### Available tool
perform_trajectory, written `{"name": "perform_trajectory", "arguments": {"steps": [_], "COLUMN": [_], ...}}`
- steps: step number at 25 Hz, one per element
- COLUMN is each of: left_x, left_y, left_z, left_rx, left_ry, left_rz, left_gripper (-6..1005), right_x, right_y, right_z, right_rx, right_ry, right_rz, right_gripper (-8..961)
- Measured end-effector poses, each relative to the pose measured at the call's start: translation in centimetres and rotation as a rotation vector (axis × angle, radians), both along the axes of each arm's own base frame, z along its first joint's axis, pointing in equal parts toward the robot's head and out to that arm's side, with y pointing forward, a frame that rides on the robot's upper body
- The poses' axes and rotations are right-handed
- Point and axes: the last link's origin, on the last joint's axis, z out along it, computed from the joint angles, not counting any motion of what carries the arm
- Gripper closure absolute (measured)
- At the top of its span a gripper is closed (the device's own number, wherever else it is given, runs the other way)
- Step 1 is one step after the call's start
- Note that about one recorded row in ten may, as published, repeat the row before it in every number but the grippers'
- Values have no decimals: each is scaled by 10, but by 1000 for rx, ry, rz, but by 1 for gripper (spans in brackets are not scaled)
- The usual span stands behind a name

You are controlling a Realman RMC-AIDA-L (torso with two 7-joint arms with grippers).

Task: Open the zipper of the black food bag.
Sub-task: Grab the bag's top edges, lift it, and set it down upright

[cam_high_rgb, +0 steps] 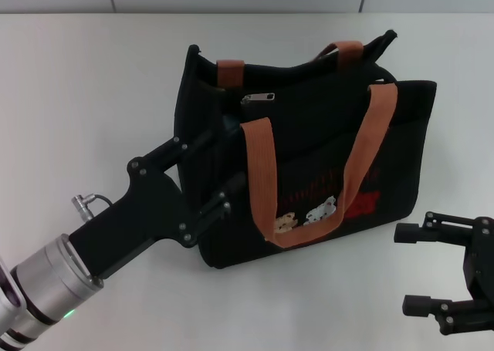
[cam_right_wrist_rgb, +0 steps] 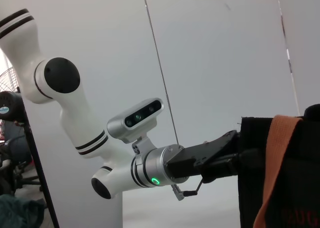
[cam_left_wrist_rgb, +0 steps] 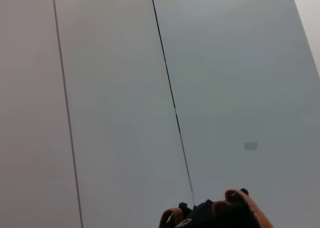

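Center of the head view sits the black food bag [cam_high_rgb: 309,158], upright on the white table [cam_high_rgb: 85,81], boxy, w/ two orange-brown handles [cam_high_rgb: 258,173] flopped over the front. Its zipper [cam_high_rgb: 309,89] runs along the top edge toward the upper part of the frame, and the silver pull tab [cam_high_rgb: 258,98] lies near the upper-left end of the bag.

Left gripper [cam_high_rgb: 224,166] comes in from the lower left and is pressed onto the bag's left end; its fingers are still closing on the fabric there, prob to steady it. Right gripper [cam_high_rgb: 428,270] hangs at the lower right, fingers spread apart, just off the bag's corner, holding nothing.

Handling-wise, imo the bag's soft fabric and light, so it'll sag or slide if the tab gets tugged w/o a brace. Tab is small, flat metal, likely slippery, so pinch it squarely at the tip and pull along the zip line, not upward. Straps could snag.
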Motion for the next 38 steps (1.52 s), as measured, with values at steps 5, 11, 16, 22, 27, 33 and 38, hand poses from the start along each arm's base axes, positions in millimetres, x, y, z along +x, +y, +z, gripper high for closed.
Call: {"name": "perform_trajectory", "arguments": {"steps": [5, 11, 16, 22, 27, 33, 38], "left_x": [-1, -1, -2, -1, 0, 8, 19], "left_y": [0, 5, 7, 9, 15, 29, 43], "left_z": [1, 1, 2, 3, 8, 24, 40], "left_rx": [13, 38, 39, 23, 34, 82, 107], "left_ry": [-9, -23, -31, -58, -66, -75, -81], "left_rz": [21, 57, 70, 91, 76, -8, -102], "left_gripper": [546, 655, 740, 787, 788, 791, 794], "right_x": [0, 0, 1, 1, 0, 0, -1], "right_y": [0, -1, -1, -1, 0, 10, 26], "right_z": [0, 0, -1, -1, 0, 16, 51], "right_rx": [0, 0, -1, 0, 9, 187, 502], "right_ry": [1, 2, 3, 4, 9, 96, 265], "right_rz": [-1, -5, -6, -6, -3, -50, -116], "right_gripper": [141, 143, 145, 147, 148, 150, 152]}}
